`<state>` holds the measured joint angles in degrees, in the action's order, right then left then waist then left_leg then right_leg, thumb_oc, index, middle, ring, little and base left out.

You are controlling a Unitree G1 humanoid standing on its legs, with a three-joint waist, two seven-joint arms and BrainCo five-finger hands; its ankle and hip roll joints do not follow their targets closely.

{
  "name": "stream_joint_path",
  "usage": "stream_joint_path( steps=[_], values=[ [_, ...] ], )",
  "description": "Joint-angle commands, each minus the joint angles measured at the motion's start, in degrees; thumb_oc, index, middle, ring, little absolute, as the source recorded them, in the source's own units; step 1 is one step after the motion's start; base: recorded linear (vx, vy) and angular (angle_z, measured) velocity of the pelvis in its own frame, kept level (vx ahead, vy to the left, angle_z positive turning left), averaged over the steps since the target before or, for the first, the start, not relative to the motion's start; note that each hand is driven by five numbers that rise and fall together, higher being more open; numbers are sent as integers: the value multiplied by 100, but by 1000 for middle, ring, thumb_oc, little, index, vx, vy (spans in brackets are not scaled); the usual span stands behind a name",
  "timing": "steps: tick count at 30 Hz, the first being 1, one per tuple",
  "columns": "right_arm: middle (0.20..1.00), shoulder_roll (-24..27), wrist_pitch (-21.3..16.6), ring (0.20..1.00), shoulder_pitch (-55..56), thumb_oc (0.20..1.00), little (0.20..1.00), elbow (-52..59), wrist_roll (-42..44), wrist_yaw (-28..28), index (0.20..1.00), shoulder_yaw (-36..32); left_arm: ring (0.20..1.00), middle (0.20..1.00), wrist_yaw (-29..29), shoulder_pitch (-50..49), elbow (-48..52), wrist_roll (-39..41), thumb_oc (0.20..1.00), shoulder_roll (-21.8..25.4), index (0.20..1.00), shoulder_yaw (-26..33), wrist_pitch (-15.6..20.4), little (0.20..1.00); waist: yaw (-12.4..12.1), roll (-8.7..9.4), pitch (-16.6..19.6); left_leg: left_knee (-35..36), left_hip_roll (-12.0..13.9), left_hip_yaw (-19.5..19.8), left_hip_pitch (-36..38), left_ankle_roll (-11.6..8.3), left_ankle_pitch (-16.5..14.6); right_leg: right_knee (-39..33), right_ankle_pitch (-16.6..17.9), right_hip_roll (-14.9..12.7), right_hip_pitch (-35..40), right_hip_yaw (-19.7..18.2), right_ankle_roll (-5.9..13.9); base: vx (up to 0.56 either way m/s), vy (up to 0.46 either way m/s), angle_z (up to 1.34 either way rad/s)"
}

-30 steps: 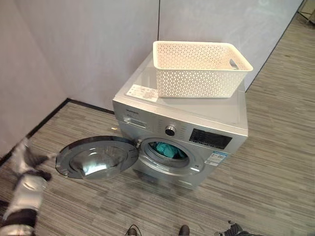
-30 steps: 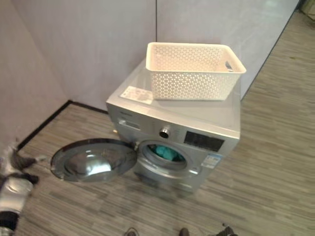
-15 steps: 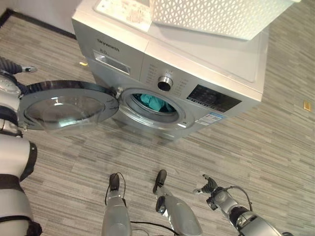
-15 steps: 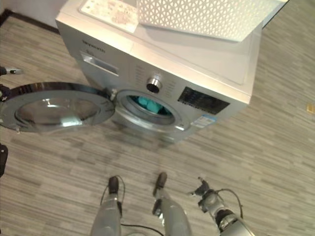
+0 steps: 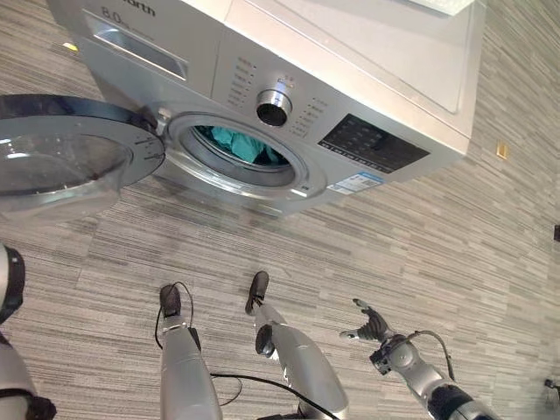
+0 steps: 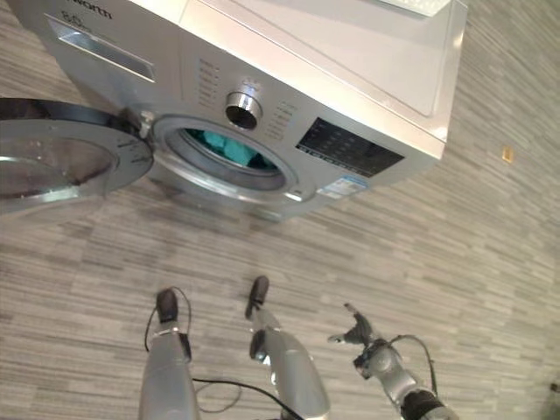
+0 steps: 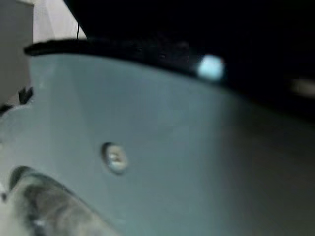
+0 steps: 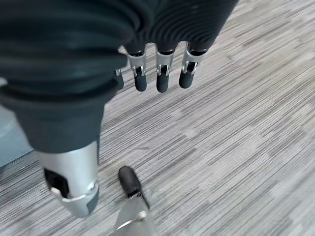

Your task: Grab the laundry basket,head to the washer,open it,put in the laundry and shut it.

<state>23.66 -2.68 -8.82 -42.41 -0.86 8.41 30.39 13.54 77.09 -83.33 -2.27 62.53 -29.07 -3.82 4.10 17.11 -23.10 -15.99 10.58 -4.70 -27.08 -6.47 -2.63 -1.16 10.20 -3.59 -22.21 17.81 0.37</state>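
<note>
Grey wood-grain plank floor (image 5: pixel 455 236) running in streaks across the room, a small yellow marker (image 5: pixel 501 150) lying on the boards at three o'clock, a second small yellow marker (image 5: pixel 69 46) on the floor at ten o'clock

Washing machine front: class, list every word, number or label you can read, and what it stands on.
Nothing reads clearly enough to quote.
Lettering above the detergent drawer of the silver washing machine: cut off at the view's edge.
Marks around the round silver dial: too small.
Print on the dark display panel: too small.
Print on the white-and-blue sticker below it: blurred.
</note>
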Motion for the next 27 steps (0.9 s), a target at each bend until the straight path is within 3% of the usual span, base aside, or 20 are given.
stream_joint_path(
  steps=[1, 9, 11, 14, 15, 16, 17, 18, 21, 22, 23, 25, 27],
  values=[
    [1000, 349, -15, 1000, 162, 1000, 1000, 108, -13, -149, 1000, -49, 1000, 1000, -361, -1032, -694, -462, 1000, -18, 1000, 142, -221, 1000, 104, 93, 206, 504, 38, 359, 100, 256, -73, 370, -497, -528, 298, -420, 939, -9, -18, -11],
    [1000, 455, 36, 1000, 339, 1000, 1000, 286, -87, -197, 1000, -202, 1000, 1000, -625, -2172, -341, -115, 1000, -500, 1000, 814, -108, 1000, 143, -38, 291, 647, 61, 259, 429, 226, -55, 316, -516, -470, 470, -536, 903, -12, -14, -7],
    [1000, 497, 90, 1000, 537, 1000, 1000, 350, -193, -191, 1000, -456, 1000, 1000, -617, -3257, 173, -97, 1000, -1167, 1000, 1306, -46, 1000, 86, -191, 358, 718, 97, 157, 747, 205, -59, 301, -554, -441, 681, -602, 863, -14, -51, -15],
    [1000, 604, 124, 1000, 700, 1000, 1000, 455, -266, -196, 1000, -691, 1000, 1000, -592, -3854, 590, 5, 1000, -1571, 1000, 1552, -3, 1000, 43, -308, 402, 813, 116, 90, 989, 191, -45, 283, -582, -422, 835, -639, 838, 1, -28, -10],
    [1000, 663, 147, 1000, 777, 1000, 1000, 504, -299, -210, 1000, -835, 1000, 1000, -606, -4163, 838, 109, 1000, -1800, 1000, 1615, 44, 1000, 30, -377, 429, 884, 124, 55, 1110, 176, -8, 260, -602, -422, 918, -657, 819, -47, -26, -13],
    [1000, 786, 176, 1000, 943, 1000, 1000, 571, -376, -235, 1000, -1170, 1000, 1000, -573, -4741, 1360, 336, 1000, -2243, 1000, 1758, 152, 1000, 11, -494, 472, 1021, 95, -78, 1267, 180, 224, 208, -542, -471, 1022, -638, 755, -39, -29, -11],
    [1000, 921, 204, 1000, 1171, 1000, 1000, 670, -453, -308, 1000, -1530, 1000, 1000, -717, -5498, 2143, 606, 1000, -2623, 1000, 1820, 289, 1000, -25, -674, 560, 1186, 92, -154, 1496, 167, 300, 122, -578, -437, 1185, -679, 740, -44, -21, -3],
    [1000, 928, 207, 1000, 1182, 1000, 1000, 678, -453, -311, 1000, -1530, 1000, 1000, -717, -5514, 2155, 604, 1000, -2627, 1000, 1825, 283, 1000, -28, -679, 562, 1199, 94, -161, 1511, 166, 303, 118, -577, -434, 1192, -683, 739, 35, 1, -11],
    [1000, 1156, 182, 1000, 1486, 1000, 1000, 723, -612, -392, 1000, -2042, 1000, 1000, -1007, -6617, 3377, 1079, 1000, -3021, 1000, 1794, 502, 1000, -72, -1006, 791, 1451, 137, -300, 1800, 131, 467, -14, -652, -364, 1402, -733, 709, 45, -22, -16],
    [1000, 1237, 177, 1000, 1644, 1000, 1000, 661, -675, -423, 1000, -2325, 1000, 1000, -1149, -7180, 3938, 1369, 1000, -3126, 1000, 1799, 575, 1000, -66, -1189, 957, 1553, 176, -325, 1902, 108, 585, -70, -736, -284, 1502, -792, 675, 42, -52, -20],
    [1000, 1240, 178, 1000, 1652, 1000, 1000, 666, -675, -425, 1000, -2325, 1000, 1000, -1149, -7191, 3948, 1369, 1000, -3126, 1000, 1800, 570, 1000, -68, -1191, 962, 1561, 178, -327, 1907, 107, 588, -71, -736, -281, 1504, -793, 674, 25, -96, -25],
    [1000, 1283, 138, 1000, 1734, 1000, 1000, 450, -553, -394, 1000, -2604, 1000, 1000, -1220, -7703, 4495, 1738, 1000, -3164, 1000, 1856, 655, 1000, -80, -1382, 1080, 1606, 252, -331, 1953, 57, 757, -135, -795, -174, 1585, -809, 636, -60, -107, -16],
    [1000, 1330, 106, 1000, 1715, 1000, 1000, 126, -424, -347, 1000, -2740, 1000, 1000, -1429, -8248, 5160, 2219, 1000, -3240, 1000, 1787, 678, 1000, -168, -1663, 1145, 1848, 311, -173, 1813, -54, 1307, -259, -883, -100, 1611, -665, 583, -125, -59, -10]
  ],
)
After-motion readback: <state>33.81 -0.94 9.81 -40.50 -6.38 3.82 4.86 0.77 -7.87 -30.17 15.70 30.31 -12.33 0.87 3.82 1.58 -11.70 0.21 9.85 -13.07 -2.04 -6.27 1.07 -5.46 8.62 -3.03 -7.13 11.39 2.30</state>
